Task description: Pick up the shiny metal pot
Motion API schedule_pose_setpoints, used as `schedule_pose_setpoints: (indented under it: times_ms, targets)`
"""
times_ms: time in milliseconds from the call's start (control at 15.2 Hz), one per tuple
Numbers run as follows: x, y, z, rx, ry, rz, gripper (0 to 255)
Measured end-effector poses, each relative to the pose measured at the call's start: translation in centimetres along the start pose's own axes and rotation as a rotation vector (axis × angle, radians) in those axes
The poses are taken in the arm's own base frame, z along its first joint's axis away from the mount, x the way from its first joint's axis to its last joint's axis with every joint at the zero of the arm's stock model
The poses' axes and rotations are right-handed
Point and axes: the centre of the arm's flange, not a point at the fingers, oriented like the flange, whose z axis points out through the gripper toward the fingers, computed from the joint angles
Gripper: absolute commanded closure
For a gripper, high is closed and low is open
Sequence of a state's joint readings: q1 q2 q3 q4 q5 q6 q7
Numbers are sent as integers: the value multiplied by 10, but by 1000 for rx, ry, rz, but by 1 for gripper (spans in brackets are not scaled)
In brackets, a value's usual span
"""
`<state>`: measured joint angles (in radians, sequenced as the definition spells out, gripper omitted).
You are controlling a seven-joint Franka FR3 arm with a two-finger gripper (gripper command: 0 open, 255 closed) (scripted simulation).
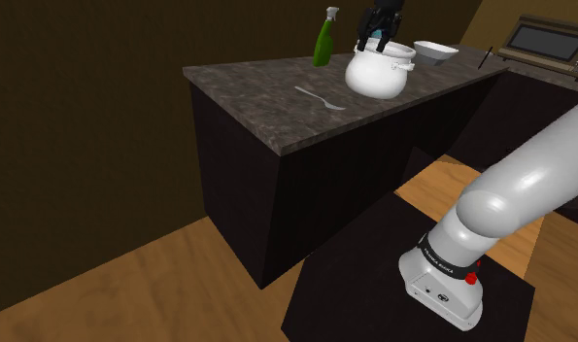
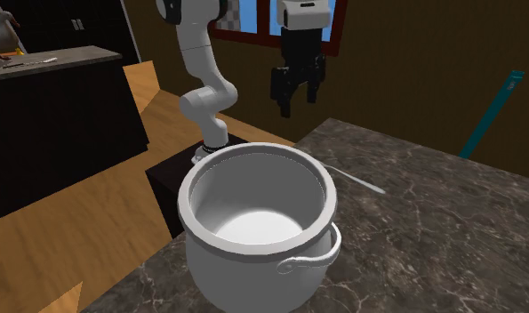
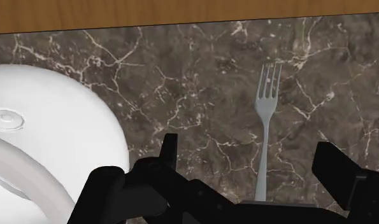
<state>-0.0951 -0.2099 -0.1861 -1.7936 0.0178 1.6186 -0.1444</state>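
The pot (image 1: 378,70) is a round, glossy white vessel with loop handles, standing upright on the dark marble counter (image 1: 267,92). In the second exterior view the pot (image 2: 258,222) is close up, and its inside holds nothing. My black gripper (image 2: 298,102) hangs open in the air above the counter, apart from the pot and holding nothing. In the wrist view the pot (image 3: 48,140) lies off to one side of the gripper (image 3: 251,159), outside the fingers (image 3: 169,149), while a fork (image 3: 265,127) lies on the counter below, between them.
The grey fork (image 1: 321,98) lies flat beside the pot. A green spray bottle (image 1: 325,39) and a white bowl (image 1: 435,51) stand at the counter's far side. A blue stick (image 2: 492,111) leans beyond the counter. Wooden floor surrounds the stand.
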Motion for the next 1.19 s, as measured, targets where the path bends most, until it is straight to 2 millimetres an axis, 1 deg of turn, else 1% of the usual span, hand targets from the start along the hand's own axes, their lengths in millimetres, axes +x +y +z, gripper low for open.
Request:
schedule_pose_setpoints:
  times_ms: [132, 264, 396, 528, 594, 660, 792, 924, 1188]
  targets:
    - [19, 21, -3, -4, -6, 6, 0]
    - [38, 41, 0, -8, -12, 12, 0]
    - [55, 63, -2, -12, -18, 19, 0]
    - [74, 78, -1, -16, -24, 25, 0]
    - [82, 87, 0, -18, -27, 28, 0]
    - [90, 97, -5, -20, -30, 32, 0]
    - [107, 116, -4, -24, -35, 37, 0]
    - [112, 121, 4, -25, -37, 37, 0]
    - [113, 123, 24, -25, -38, 37, 0]
